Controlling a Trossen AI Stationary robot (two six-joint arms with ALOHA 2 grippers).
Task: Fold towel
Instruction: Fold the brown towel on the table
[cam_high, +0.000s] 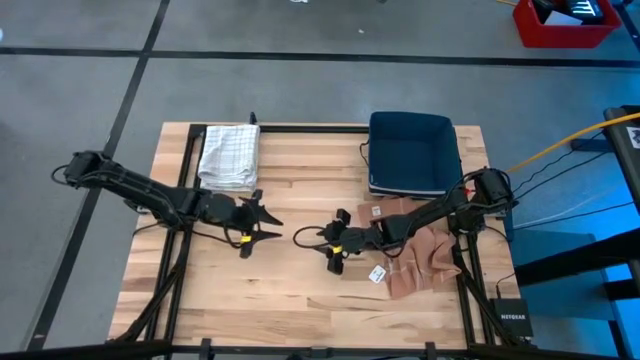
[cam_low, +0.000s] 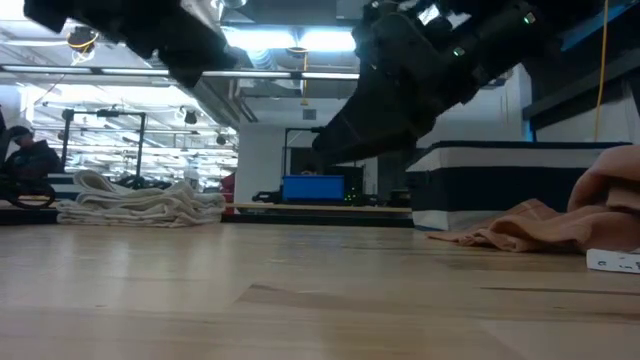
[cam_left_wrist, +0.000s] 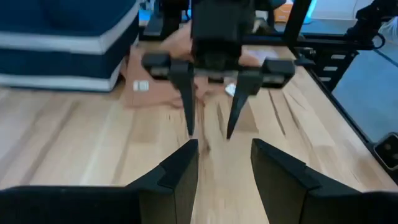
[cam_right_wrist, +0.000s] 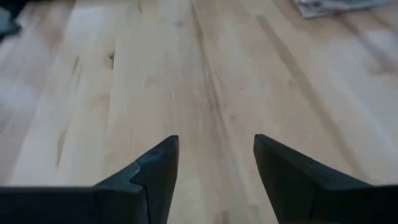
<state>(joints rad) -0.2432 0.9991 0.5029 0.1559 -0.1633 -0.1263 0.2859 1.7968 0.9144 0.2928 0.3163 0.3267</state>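
Observation:
A tan towel lies crumpled on the table's right part, under my right arm; the low view shows it as a low heap. My right gripper stands open left of the towel, over bare wood, with nothing between its fingers. My left gripper faces it from the table's left, open and empty. The left wrist view shows the right gripper head-on, with the towel behind it.
A folded white checked towel lies at the far left of the table. A dark blue bin stands at the far right, just beyond the tan towel. A small white tag lies at the towel's near-left edge. Bare wood stretches along the near side.

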